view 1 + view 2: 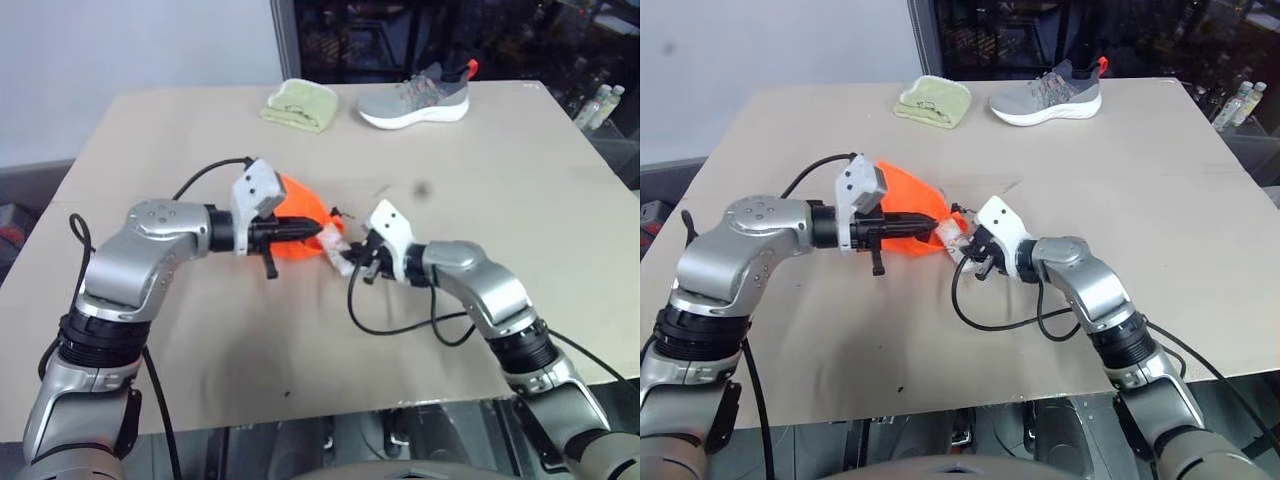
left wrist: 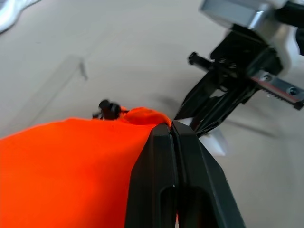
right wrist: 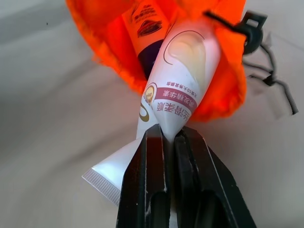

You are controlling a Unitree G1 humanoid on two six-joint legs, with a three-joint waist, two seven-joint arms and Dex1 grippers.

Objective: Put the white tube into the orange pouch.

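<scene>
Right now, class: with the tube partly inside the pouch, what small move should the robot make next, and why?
Probably push the white tube deeper. The right pincer grips its lower part, its upper part is inside the orange pouch, whose edge the left pincer pinches; the crimped end still sticks out.

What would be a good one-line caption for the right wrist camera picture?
Right fingers pinch the white tube as it pokes into the orange pouch.

Table (image 1: 520, 200): shoe (image 1: 415, 98) (cloth (image 1: 299, 104) beside).

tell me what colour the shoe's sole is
White, under a grey upper; the shoe shows best in the right eye view.
</scene>
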